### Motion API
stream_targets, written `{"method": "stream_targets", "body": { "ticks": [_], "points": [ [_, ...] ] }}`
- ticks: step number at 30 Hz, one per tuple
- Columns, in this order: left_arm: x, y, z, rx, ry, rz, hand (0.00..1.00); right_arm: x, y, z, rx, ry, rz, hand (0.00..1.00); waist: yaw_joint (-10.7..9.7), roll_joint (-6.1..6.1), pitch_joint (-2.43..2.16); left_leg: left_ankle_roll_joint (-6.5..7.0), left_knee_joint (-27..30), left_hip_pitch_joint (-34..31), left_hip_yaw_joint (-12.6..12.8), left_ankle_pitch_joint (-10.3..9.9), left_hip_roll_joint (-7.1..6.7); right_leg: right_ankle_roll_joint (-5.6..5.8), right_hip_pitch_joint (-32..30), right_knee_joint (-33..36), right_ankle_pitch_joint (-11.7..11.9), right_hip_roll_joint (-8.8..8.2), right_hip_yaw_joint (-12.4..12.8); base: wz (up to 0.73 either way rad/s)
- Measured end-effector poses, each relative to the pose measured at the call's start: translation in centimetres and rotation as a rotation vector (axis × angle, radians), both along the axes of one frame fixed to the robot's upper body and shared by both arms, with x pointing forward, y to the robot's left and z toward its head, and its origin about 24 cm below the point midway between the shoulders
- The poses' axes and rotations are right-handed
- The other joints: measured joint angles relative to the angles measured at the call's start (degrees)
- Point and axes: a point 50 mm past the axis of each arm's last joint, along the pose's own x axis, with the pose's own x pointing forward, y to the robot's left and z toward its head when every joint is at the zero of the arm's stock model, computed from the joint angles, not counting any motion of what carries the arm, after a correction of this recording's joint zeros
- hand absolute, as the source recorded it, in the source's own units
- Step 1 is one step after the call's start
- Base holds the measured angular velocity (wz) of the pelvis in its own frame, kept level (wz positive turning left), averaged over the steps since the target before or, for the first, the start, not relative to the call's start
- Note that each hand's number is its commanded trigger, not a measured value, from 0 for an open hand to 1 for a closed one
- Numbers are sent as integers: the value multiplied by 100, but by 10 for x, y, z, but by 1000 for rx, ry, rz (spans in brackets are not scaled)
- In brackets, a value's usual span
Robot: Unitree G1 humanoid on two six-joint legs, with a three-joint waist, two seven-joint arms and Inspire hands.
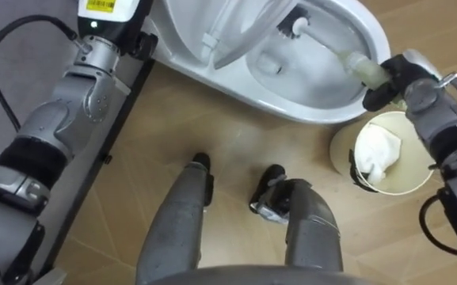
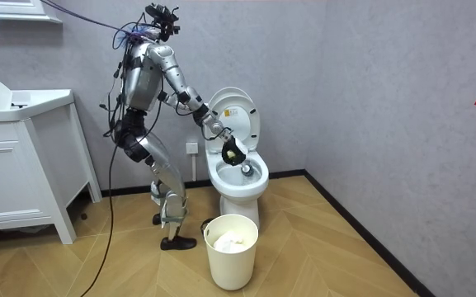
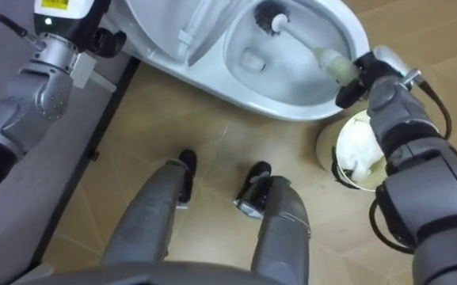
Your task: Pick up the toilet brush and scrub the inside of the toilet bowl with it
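Left eye view: right hand (image 1: pixel 398 79) curls round the end of the brush (image 1: pixel 327 45), bristles inside the toilet (image 1: pixel 311 112); it looks light, stiff, likely slippery, best gripped at the thick end.

Toilet (image 1: pixel 315 111), far end beyond top edge

white toilet (image 1: pixel 291 112), lid up, with a dark-headed brush (image 1: pixel 321 43) slanting into its bowl.
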Motion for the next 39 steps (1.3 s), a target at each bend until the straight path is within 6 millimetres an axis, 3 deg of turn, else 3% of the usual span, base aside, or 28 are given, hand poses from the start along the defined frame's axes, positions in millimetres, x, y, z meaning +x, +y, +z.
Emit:
{"method": "stream_targets", "body": {
  "ticks": [3,6,8,13,20,21,22,31,37,39],
  "points": [
    [0,-2,-2,-2,16,-7,0,1,7,-3,-146,41,106,100,130,137,-1,-4,13,19,4,-2,42,-75,49,-38,47,4,-92,-6],
    [0,-7,-3,-15,18,-15,0,1,17,-6,-302,83,210,100,288,298,21,-28,-9,21,19,-27,97,-74,48,-115,63,91,-49,-9],
    [0,-9,-3,-25,20,-27,0,0,23,-9,-373,98,259,100,351,351,8,-34,-54,28,20,-25,99,-91,44,-117,48,77,-88,0],
    [-1,-9,-5,-26,27,-30,0,0,31,-6,-497,85,358,100,392,406,-6,-101,-108,121,-24,-49,191,-121,179,-250,41,196,-138,0],
    [-5,-2,-16,-29,83,-13,0,-20,42,-16,-519,122,418,100,305,495,-93,-110,-286,347,-17,-57,213,-92,392,-464,62,283,-112,-2],
    [-6,-1,-19,-42,96,-5,0,-23,45,-18,-508,133,428,100,262,502,-154,-111,-307,352,-16,-57,224,-89,407,-499,74,301,-116,-3],
    [-8,0,-22,-58,107,2,0,-24,47,-19,-499,136,436,100,222,496,-179,-110,-319,368,-8,-57,223,-88,418,-502,74,300,-113,0],
    [-8,4,-25,-88,125,21,0,-24,43,-22,-451,172,401,100,174,494,-180,-113,-306,436,12,-58,254,-102,487,-510,89,327,-74,0],
    [-10,0,-23,-87,108,1,0,-27,8,-36,-64,218,83,100,295,420,-153,-103,-419,485,66,-25,224,-100,467,-471,92,270,-35,0],
    [-9,-1,-19,-85,84,-2,0,-32,3,-43,169,186,-80,100,253,324,-111,-96,-480,462,70,15,168,-92,385,-379,67,193,-25,10]
  ]
}}
